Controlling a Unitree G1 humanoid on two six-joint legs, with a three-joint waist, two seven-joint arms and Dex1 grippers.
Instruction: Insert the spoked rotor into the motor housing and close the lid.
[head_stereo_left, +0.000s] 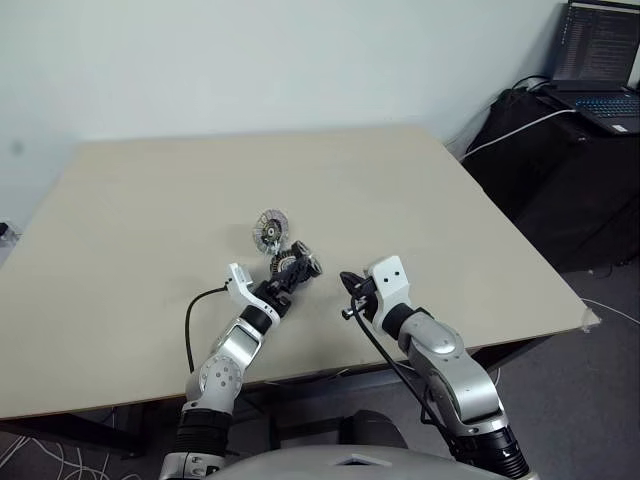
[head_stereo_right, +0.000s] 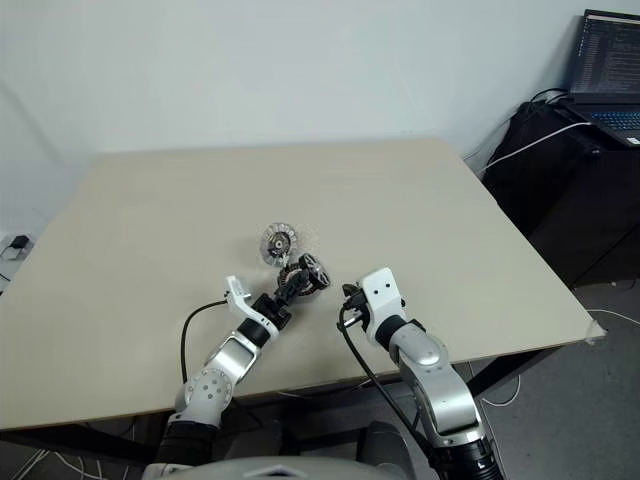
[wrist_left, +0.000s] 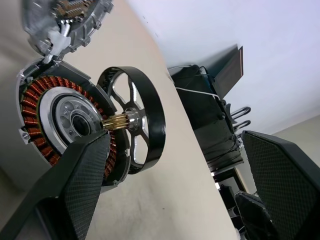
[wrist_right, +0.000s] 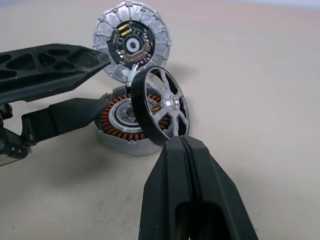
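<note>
Mid-frame the spoked rotor (wrist_right: 161, 106) leans tilted in the motor housing (wrist_right: 120, 122), brass shaft inward, just beyond the spread-open left gripper (head_stereo_left: 297, 266); right gripper (wrist_right: 184, 150) pressed together.

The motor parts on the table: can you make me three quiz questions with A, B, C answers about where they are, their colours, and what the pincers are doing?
1. Where is the spoked rotor?
A. Tilted on edge against the motor housing
B. Lying flat by the table's far edge
C. Under the lid

2. What colour are the housing's windings?
A. Blue
B. Copper-orange
C. White

3. How is the left pincer?
A. Shut on the lid
B. Shut on the rotor
C. Open, holding nothing

Answers:
1 A: the wheel stands tilted, its brass shaft pointing into the housing's centre.
2 B: an orange ring surrounds the silvery middle.
3 C: its fingers are spread apart.
</note>
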